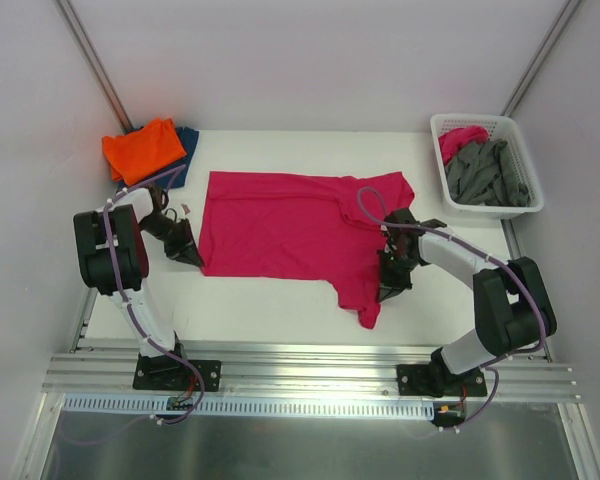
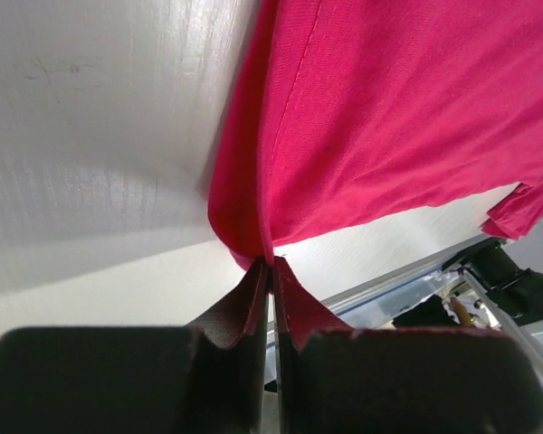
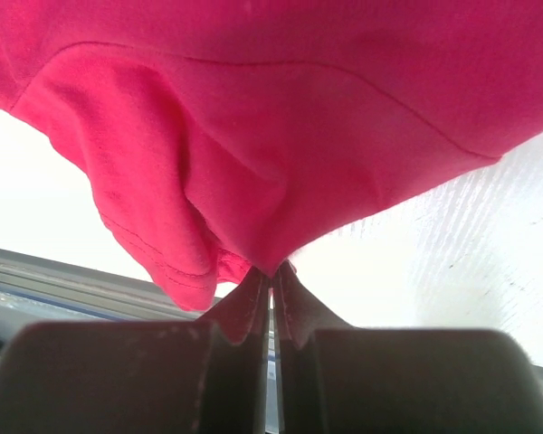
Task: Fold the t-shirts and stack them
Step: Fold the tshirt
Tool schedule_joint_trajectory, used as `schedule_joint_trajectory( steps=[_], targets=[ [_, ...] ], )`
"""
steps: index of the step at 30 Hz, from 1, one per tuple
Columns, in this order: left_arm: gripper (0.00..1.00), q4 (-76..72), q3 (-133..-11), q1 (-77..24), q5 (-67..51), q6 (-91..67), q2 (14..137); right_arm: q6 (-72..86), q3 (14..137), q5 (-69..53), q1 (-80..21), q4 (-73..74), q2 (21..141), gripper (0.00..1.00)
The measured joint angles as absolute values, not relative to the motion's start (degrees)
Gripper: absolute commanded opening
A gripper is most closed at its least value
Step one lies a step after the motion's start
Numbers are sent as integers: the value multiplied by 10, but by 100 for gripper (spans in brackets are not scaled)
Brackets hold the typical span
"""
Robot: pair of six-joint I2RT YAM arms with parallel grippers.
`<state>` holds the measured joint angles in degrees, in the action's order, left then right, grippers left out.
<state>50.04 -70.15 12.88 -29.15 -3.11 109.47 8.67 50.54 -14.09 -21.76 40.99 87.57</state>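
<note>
Left gripper (image 1: 195,260) and right gripper (image 1: 388,292) are black wedges on white tubular arms (image 1: 145,310) with bulky black joints, looping purple cables (image 1: 364,205).

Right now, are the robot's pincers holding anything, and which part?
Both hold the pink shirt: the left pincer pinches a bottom-hem corner, and the right pincer pinches the cloth beside a sleeve.

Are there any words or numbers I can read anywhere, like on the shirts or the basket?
None. The pink shirt, the orange shirt and the basket are all plain, and nothing else in the three views carries lettering that can be read.
</note>
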Motion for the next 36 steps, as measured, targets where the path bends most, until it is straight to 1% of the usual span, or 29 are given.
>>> schedule_joint_trajectory(
  steps=[15,22,36],
  targets=[
    [0,511,-704,142,-306,-27,1072,65,513,-126,-168,412,863,1],
    [0,518,-743,144,-317,-24,1072,47,544,-121,-135,409,830,1],
    [0,523,-799,143,-337,-21,1081,29,582,-116,-80,402,811,1]
  ],
)
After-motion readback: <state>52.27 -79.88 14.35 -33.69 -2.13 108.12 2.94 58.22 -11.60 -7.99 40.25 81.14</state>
